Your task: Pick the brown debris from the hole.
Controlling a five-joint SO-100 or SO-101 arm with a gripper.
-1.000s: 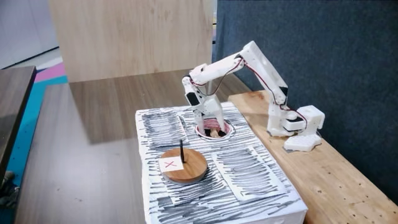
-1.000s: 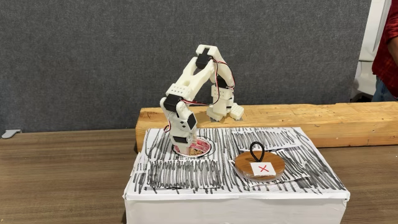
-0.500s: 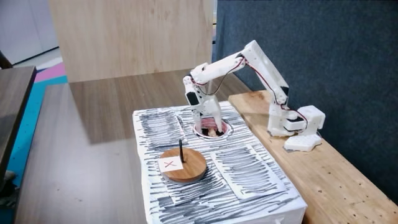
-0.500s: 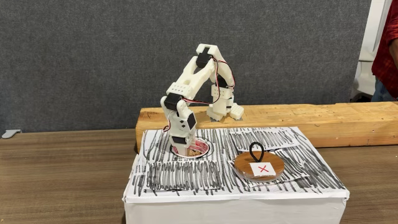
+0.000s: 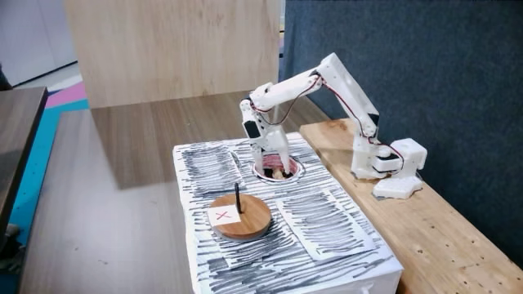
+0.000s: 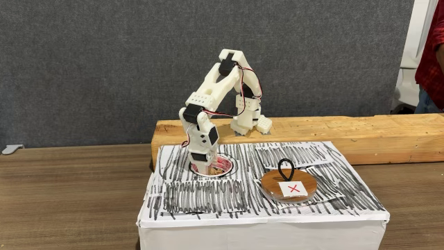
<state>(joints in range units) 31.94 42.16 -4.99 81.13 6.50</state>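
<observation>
The hole (image 5: 288, 172) is a round opening with a pink-red inside, cut in the white black-scribbled box top (image 5: 327, 220). My white gripper (image 5: 274, 166) points down at a slight tilt with its fingertips lowered into the hole. A small tan lump, the brown debris (image 5: 279, 173), shows inside the hole right at the fingertips. In the other fixed view, the gripper (image 6: 202, 164) stands in the left part of the hole (image 6: 220, 167), whose pink inside shows to its right. The fingertips are spread apart around the tan lump.
A round wooden disc with a red X and a black loop handle lies on the box in front of the hole, also seen as the disc (image 6: 290, 186) in the other fixed view. The arm's base stands on a wooden beam (image 5: 417, 229) behind the box. A person's red sleeve (image 6: 433, 42) is at the right edge.
The gripper has shifted slightly left inside the hole, and the white box top has slid a little to the left with it. Less of the tan lump shows now.
</observation>
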